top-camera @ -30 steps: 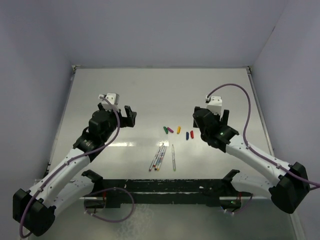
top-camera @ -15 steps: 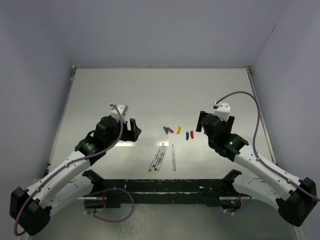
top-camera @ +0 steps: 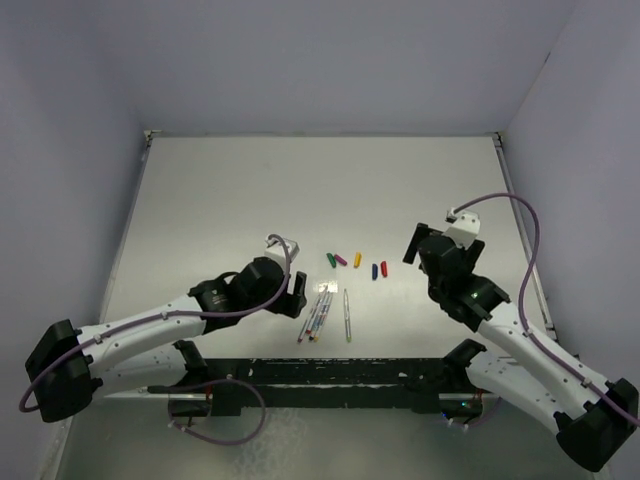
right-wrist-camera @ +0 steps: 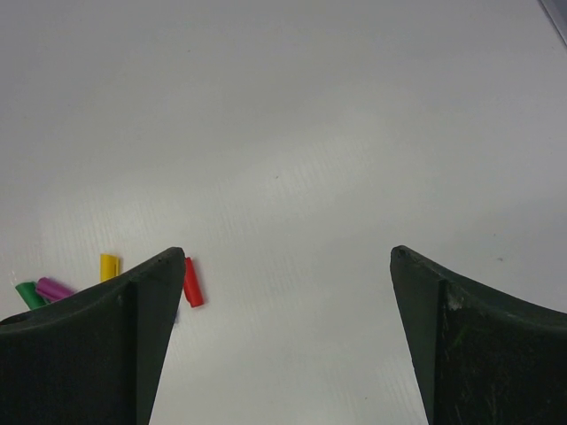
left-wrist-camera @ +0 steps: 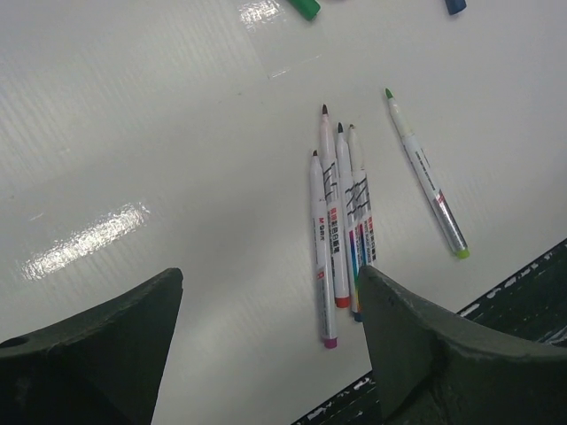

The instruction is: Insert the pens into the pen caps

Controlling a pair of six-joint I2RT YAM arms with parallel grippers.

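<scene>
Five pen caps (top-camera: pixel 357 262), top view, lie in a row on the bench (top-camera: pixel 250 190), the pens (top-camera: pixel 318 316) just nearer the arms.
Left wrist: left end effector (left-wrist-camera: pixel 272 279) spread wide, empty; four pens bunched, green-tipped pen (left-wrist-camera: pixel 425 177) apart.
Right wrist: right end effector (right-wrist-camera: pixel 288 257) released, empty; red cap (right-wrist-camera: pixel 192 282) beside one finger.

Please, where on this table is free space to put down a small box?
The far half of the table, beyond the pen caps, is bare from wall to wall. Crowded: the near middle, where the jaws of the left gripper hang beside the pens, just before the caps.
</scene>
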